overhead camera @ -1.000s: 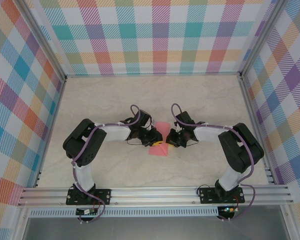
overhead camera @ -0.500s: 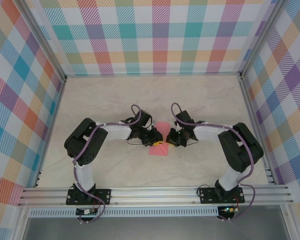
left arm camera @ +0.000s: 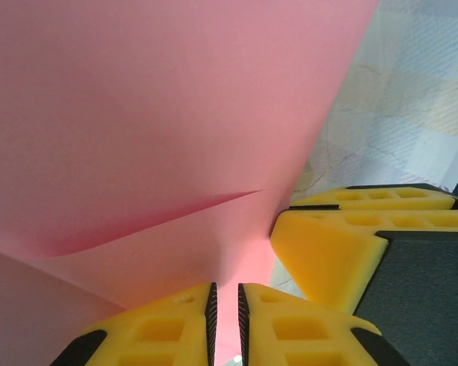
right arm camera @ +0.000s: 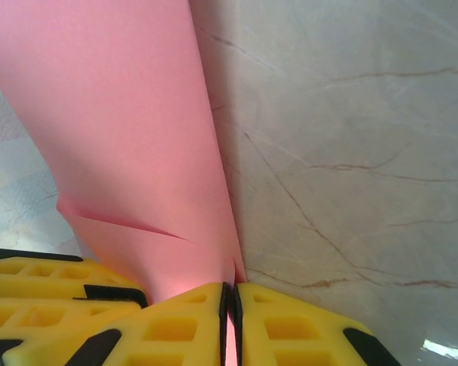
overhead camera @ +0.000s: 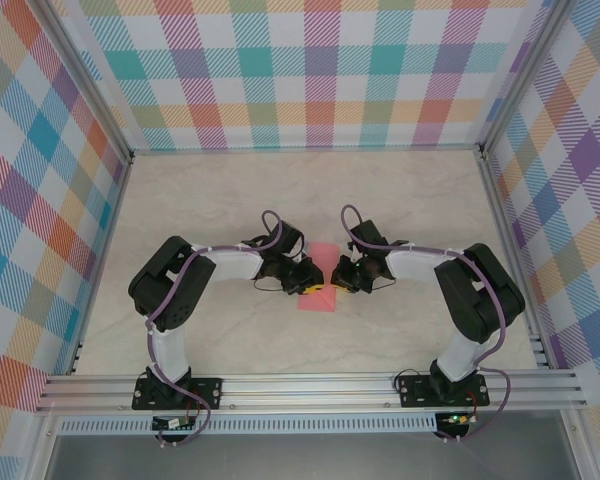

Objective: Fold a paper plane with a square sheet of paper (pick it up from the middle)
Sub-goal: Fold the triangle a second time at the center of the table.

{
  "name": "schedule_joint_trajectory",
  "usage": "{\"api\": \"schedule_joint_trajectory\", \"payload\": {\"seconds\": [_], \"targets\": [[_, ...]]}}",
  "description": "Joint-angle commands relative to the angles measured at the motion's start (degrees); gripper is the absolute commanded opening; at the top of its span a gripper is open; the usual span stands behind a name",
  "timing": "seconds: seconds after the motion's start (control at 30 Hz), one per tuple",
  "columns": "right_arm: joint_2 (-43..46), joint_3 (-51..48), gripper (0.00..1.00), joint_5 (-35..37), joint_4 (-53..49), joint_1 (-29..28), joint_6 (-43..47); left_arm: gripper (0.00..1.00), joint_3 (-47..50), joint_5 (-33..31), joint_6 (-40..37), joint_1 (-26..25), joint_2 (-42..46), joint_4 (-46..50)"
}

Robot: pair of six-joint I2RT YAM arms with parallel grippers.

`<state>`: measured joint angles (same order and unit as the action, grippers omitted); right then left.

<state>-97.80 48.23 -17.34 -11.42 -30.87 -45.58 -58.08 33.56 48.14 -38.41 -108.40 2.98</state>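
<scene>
- Nearest, on the near side of the square sheet of paper [overhead camera: 323, 256], an aluminium rail [overhead camera: 310, 385] carries the two arm bases, one off to each side of the sheet.
- The left hand [overhead camera: 308, 283] comes in at the sheet's left edge, low over the counter [overhead camera: 230, 200].
- In the left wrist view, that hand's yellow fingers [left arm camera: 168, 328] are drawn nearly together on the sheet. Pink paper fills the narrow slit between them, so the hand is not quite closed on the sheet.
- The right hand [overhead camera: 340, 279] meets the sheet's right edge, opposite the left hand and just beside it. Its yellow finger blocks show close by at the right of the left wrist view.
- In the right wrist view, the right hand's fingers [right arm camera: 290, 332] are pressed together with only a thin pink line between them, so it is clamped on the sheet.
- The sheet sits near the middle of the counter, between the two hands. In both wrist views it rises away from the fingers as a broad pink surface, with the edge of one layer lapping another just beyond the fingertips.
- Right of the sheet in the right wrist view, bare marbled counter shows.
- Beyond the sheet's far side the counter runs on to the plaid walls [overhead camera: 320, 70], which also close in both sides.
</scene>
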Motion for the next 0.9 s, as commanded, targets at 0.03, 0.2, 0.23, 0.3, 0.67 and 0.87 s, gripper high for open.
{"api": "schedule_joint_trajectory", "payload": {"seconds": [0.03,0.2,0.23,0.3,0.67,0.87], "targets": [[-1.1,0.7,0.14,0.0,-0.5,-0.2,1.1,0.18,-1.1,-0.7,-1.4,-0.4,-1.2,2.2],[-0.3,0.3,0.12,0.4,-0.6,-0.2,1.0,0.18,-1.4,-0.4,-1.7,-0.4,-1.4,2.1],[-0.1,0.2,0.11,0.6,-0.7,-0.2,1.0,0.18,-1.5,-0.2,-1.7,-0.4,-1.5,2.1],[0.3,0.1,0.1,0.8,-0.9,-0.2,1.1,0.18,-1.6,-0.1,-1.7,-0.4,-1.5,2.0],[2.8,-0.9,0.07,1.7,-1.3,-0.2,1.0,0.18,-1.8,0.6,-1.7,-0.4,-1.4,1.4],[4.2,-1.7,0.08,1.8,-1.5,-0.2,0.8,0.18,-1.9,0.5,-2.1,-0.4,-1.7,1.7]]}}
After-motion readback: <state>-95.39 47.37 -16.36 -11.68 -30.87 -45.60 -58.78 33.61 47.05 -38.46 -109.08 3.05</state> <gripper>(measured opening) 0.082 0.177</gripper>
